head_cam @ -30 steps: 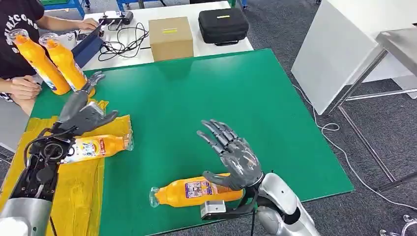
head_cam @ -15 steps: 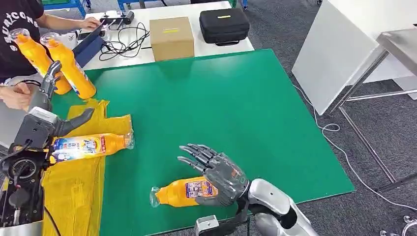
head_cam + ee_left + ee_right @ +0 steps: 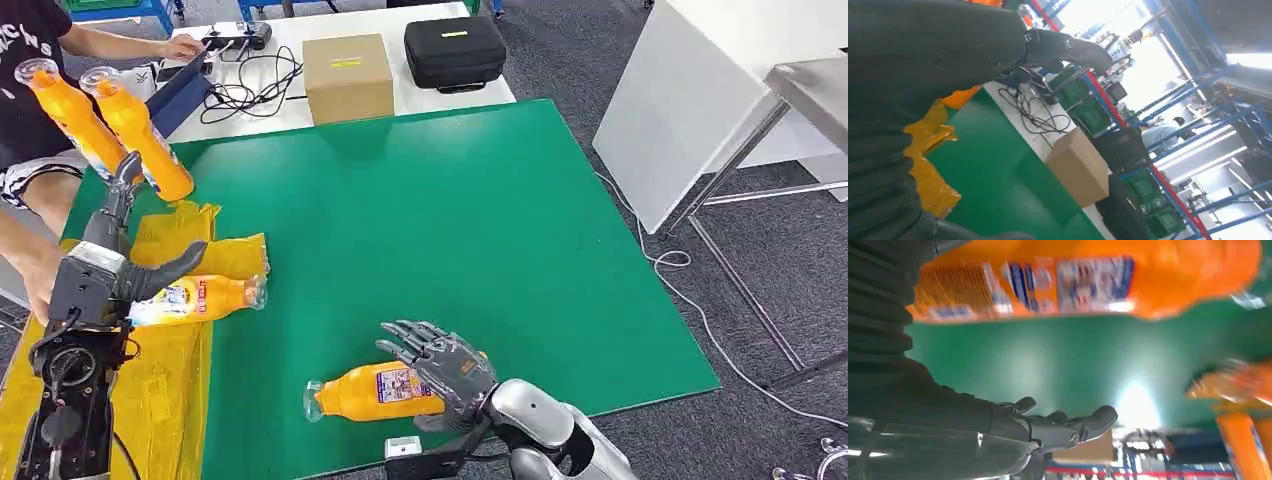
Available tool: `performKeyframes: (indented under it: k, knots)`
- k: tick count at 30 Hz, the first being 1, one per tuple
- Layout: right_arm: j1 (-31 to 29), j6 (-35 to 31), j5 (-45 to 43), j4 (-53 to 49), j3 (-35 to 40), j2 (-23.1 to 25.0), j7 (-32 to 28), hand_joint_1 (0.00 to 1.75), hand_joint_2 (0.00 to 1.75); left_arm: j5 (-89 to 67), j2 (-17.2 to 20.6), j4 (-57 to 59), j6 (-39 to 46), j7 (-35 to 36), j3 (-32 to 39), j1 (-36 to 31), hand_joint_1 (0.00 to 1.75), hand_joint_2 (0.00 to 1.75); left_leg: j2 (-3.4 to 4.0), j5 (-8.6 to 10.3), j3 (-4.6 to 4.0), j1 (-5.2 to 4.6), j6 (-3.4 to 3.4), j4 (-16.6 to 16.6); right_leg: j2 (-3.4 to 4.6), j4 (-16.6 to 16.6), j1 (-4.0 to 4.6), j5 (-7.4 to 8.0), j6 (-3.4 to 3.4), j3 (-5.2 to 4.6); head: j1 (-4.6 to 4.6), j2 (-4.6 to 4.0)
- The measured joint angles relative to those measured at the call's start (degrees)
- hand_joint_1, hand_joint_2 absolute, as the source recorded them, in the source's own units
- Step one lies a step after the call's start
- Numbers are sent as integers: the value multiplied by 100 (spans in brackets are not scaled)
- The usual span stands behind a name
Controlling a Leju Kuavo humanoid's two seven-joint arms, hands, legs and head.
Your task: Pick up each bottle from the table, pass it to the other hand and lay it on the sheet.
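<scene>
A green tabletop [image 3: 420,190] is filling the head view, with grey carpet around it and a white table [image 3: 300,60] at 12 o'clock carrying a cardboard box [image 3: 346,77], a black case [image 3: 455,50] and cables. A yellow sheet [image 3: 170,370] is lying at 9 o'clock with one orange bottle [image 3: 200,297] resting on it; a person at 10 o'clock is partly cut off, beside two upright bottles [image 3: 100,120]. The left hand [image 3: 105,255] is hovering with fingers released, holding nothing. The right hand [image 3: 440,368] is reaching over a lying bottle [image 3: 370,392] at 6 o'clock, fingers spread; whether they are touching it is unclear.
</scene>
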Motion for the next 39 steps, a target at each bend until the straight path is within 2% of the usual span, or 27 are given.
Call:
performKeyframes:
  k: [7, 16, 17, 18, 19, 20, 21, 30, 39]
  knots:
    - [116, -295, 829, 584, 41, 107, 671, 0, 175, 2, -131, -42, 96, -17, 164, 299, 0, 175, -1, -3, -2, 1, -2, -1, 0, 0, -1, -3, -1, -1, 2, 0]
    - [-11, -418, 1105, 1314, -140, 389, 1062, 0, 175, 13, -256, -166, -90, -125, 223, 483, 0, 175, 2, -2, 8, 0, -3, 0, 2, -1, -1, -1, -1, 4, 0, 0]
    - [-7, -429, 1151, 1360, -190, 433, 1102, 9, 175, 15, -262, -186, -98, -136, 223, 520, 0, 175, 2, -3, 10, 0, -3, -1, 2, -2, 0, -1, -1, 5, 0, 0]
    - [1, -453, 1185, 1404, -247, 477, 1123, 73, 175, 15, -273, -212, -103, -146, 223, 566, 0, 175, 2, -3, 11, 0, -3, -1, 2, -2, 0, -2, -1, 6, 0, 0]
    - [14, -472, 1203, 1438, -301, 511, 1143, 73, 175, 17, -282, -230, -105, -157, 223, 605, 0, 175, 2, -3, 12, 0, -4, -1, 2, -2, 0, -3, -2, 6, 0, 0]
    - [31, -475, 1209, 1463, -352, 536, 1156, 141, 175, 22, -293, -243, -109, -166, 223, 647, 0, 175, 2, -4, 15, 0, -4, -1, 2, -2, 0, -3, -2, 8, 0, 0]
    - [50, -475, 1209, 1493, -415, 557, 1176, 171, 175, 31, -304, -260, -118, -181, 223, 688, 0, 175, 1, -4, 17, 1, -4, -2, 2, -3, 0, -5, -3, 10, 0, 0]
    - [-112, -466, 1122, 1904, -870, 704, 1215, 175, 175, 46, -367, -269, -170, -216, 171, 783, 0, 175, -1, -8, 69, -1, 1, -2, 2, -9, -2, -13, -4, 58, 2, 0]
    - [-289, -511, 891, 2188, -1036, 800, 986, 175, 175, 192, -369, -251, -162, -216, 127, 793, 0, 175, 1, -16, 112, -2, -2, -3, 2, -12, -2, -15, -6, 99, 0, 0]
